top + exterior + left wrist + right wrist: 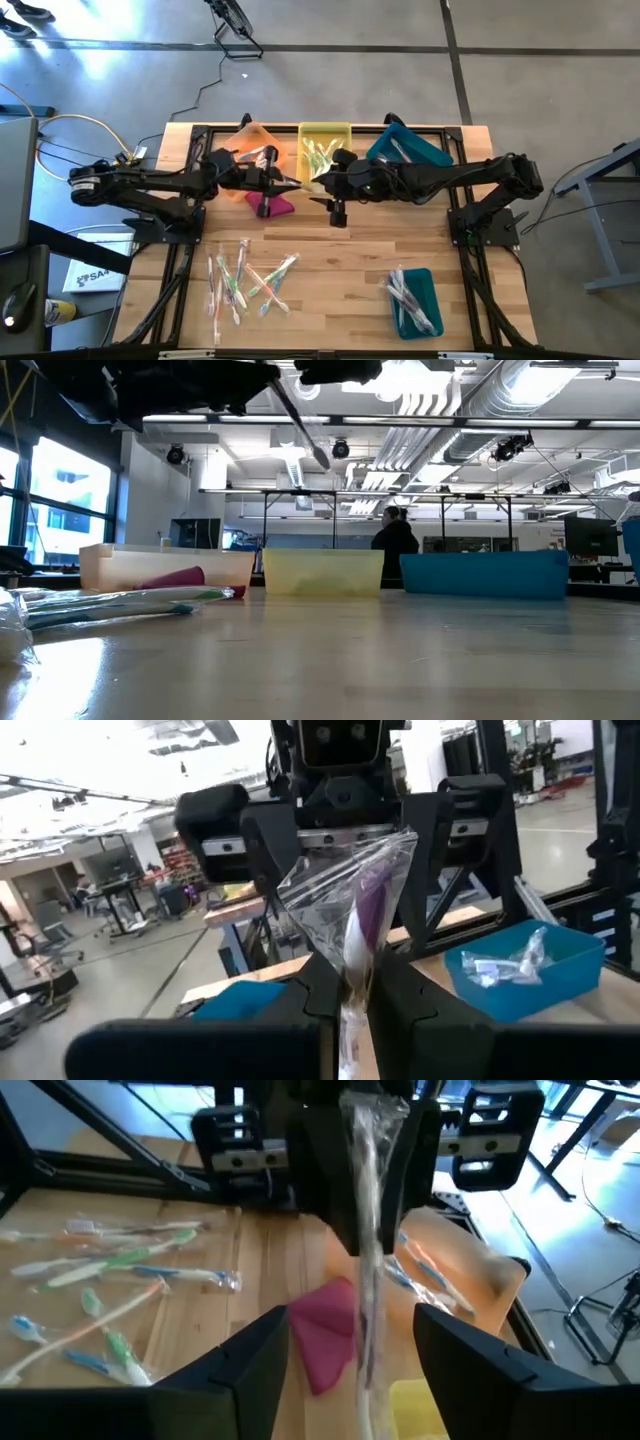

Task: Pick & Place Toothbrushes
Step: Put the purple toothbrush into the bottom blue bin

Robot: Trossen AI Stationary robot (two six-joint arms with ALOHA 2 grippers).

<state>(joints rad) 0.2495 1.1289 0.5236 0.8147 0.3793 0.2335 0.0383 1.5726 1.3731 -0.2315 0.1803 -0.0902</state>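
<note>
Above the orange bin [240, 140], the left gripper [350, 990] clamped a light, slippery wrapped toothbrush [365, 915], best pinched mid-handle, while the right gripper [350, 1345] at three o'clock stood parted.

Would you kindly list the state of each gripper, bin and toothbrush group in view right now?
left gripper: shut on wrapped toothbrush, held mid-air.
right gripper: open, fingers either side of it.
orange bin: holds toothbrushes.
yellow bin: holds toothbrushes.
loose toothbrushes: scattered on table.
</note>
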